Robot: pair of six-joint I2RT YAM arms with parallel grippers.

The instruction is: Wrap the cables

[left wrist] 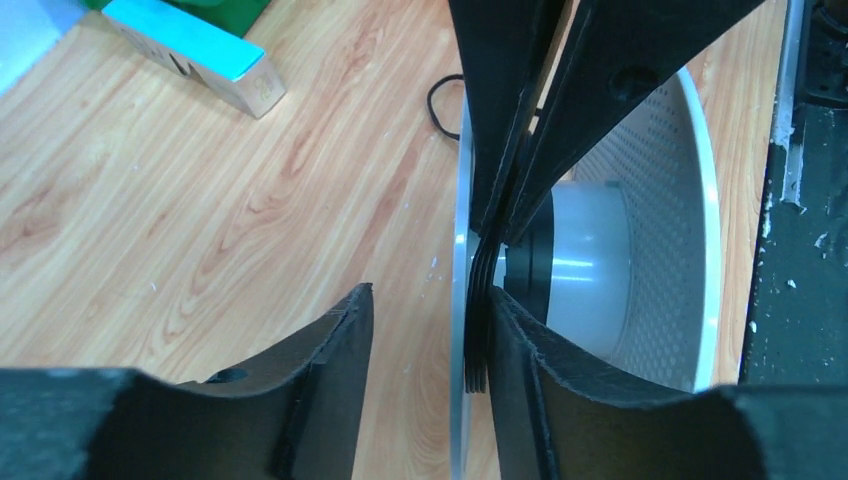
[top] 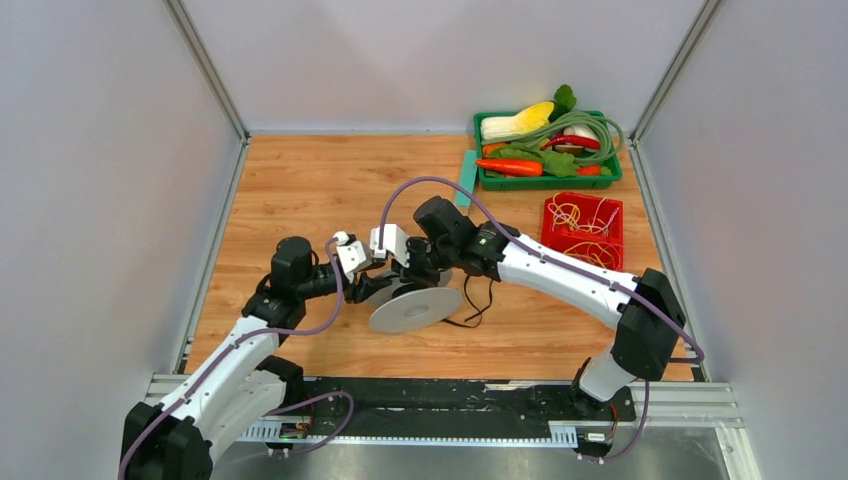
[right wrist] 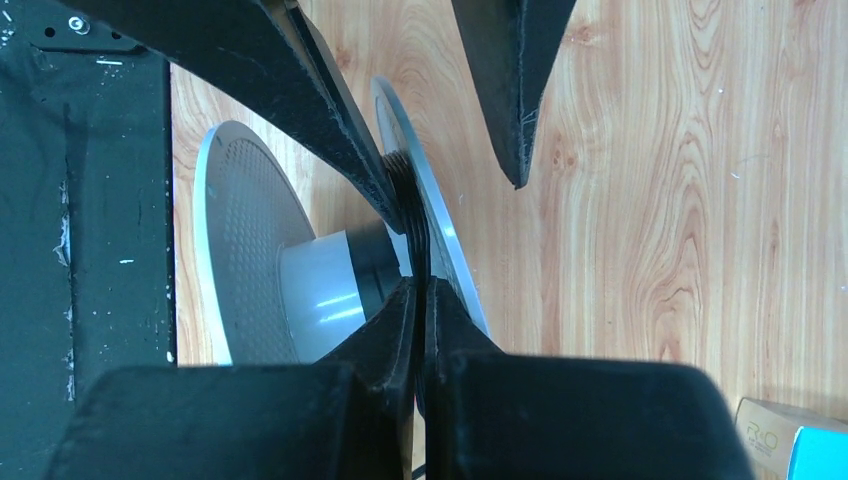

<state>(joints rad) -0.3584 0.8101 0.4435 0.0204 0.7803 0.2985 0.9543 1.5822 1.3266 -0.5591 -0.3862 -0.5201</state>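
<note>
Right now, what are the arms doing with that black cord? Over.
Right gripper shut on cable at spool. Left gripper open astride spool flange. Loose tail on table. Nothing blocking seen.

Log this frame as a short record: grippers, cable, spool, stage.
left gripper: open, straddling one rim of the spool
right gripper: shut on the cable beside the spool's core
cable: black, several turns wound on, loose end lying on the table
spool: grey, two discs, between both grippers
stage: wrapping partly done
</note>
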